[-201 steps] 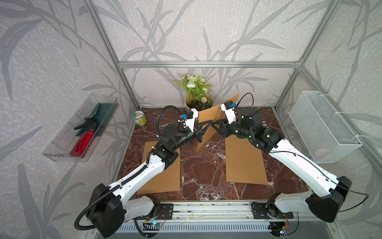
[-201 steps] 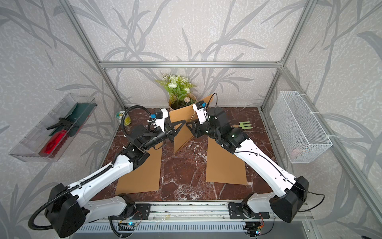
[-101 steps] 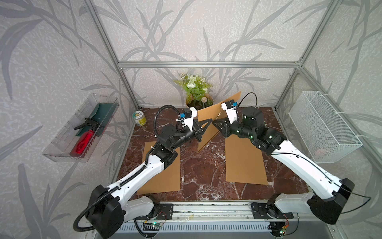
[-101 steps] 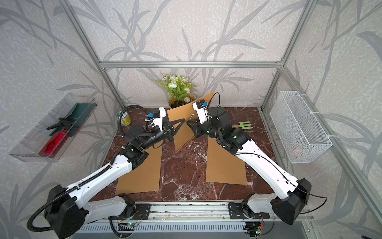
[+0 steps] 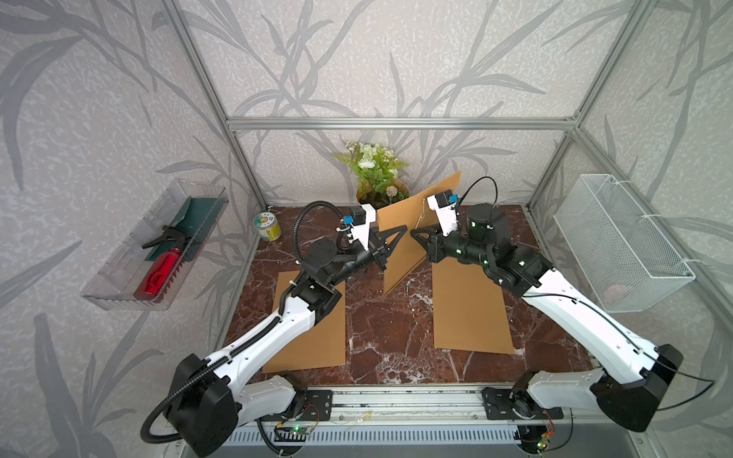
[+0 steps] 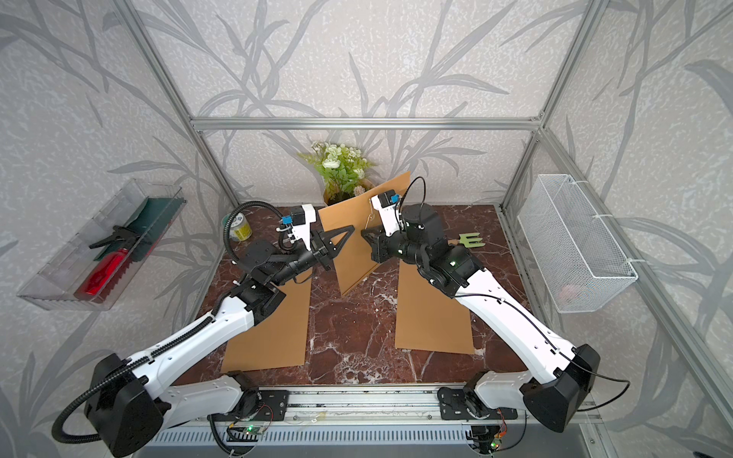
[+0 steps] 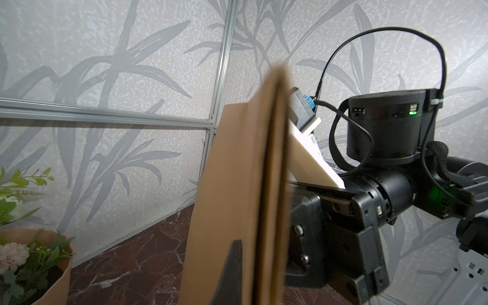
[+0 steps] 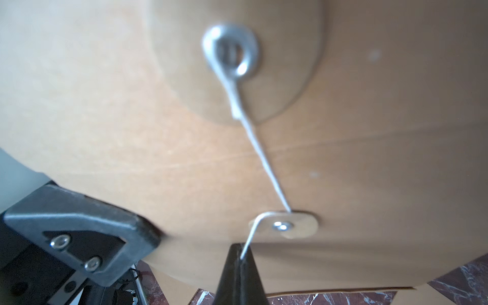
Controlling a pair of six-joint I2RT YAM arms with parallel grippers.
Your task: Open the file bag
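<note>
1. The file bag (image 5: pixel 400 210) stands on edge over the middle of the marble table (image 5: pixel 380 341), tilted, between the two arms. Two spare bags (image 5: pixel 468 309) lie flat to either side.
2. The left gripper (image 5: pixel 402 230) is clenched on the bag's near edge, with one finger on each face, as the left wrist view confirms (image 7: pixel 232 264). No change was noted here over the past second.
3. The right gripper (image 6: pixel 365 234) has changed. A second ago its jaws stood partly apart at the closure. They are now pinched tight on the white string (image 8: pixel 264 158), as the right wrist view shows (image 8: pixel 241 253).
4. The string runs from the eyelet disc (image 8: pixel 232 50) on the flap (image 8: pixel 237 87) down to the lower washer (image 8: pixel 284 225). There it bends round and enters the closed fingertips. Whether further turns remain under the washer cannot be told.
5. The bag also sits slightly higher than a second ago.
6. Assessment: the grasp on the tie is made, so unwinding can start. The flap is still down and the bag remains unopened. The string is thin and may slip from the pinch under a sharp pull.
</note>
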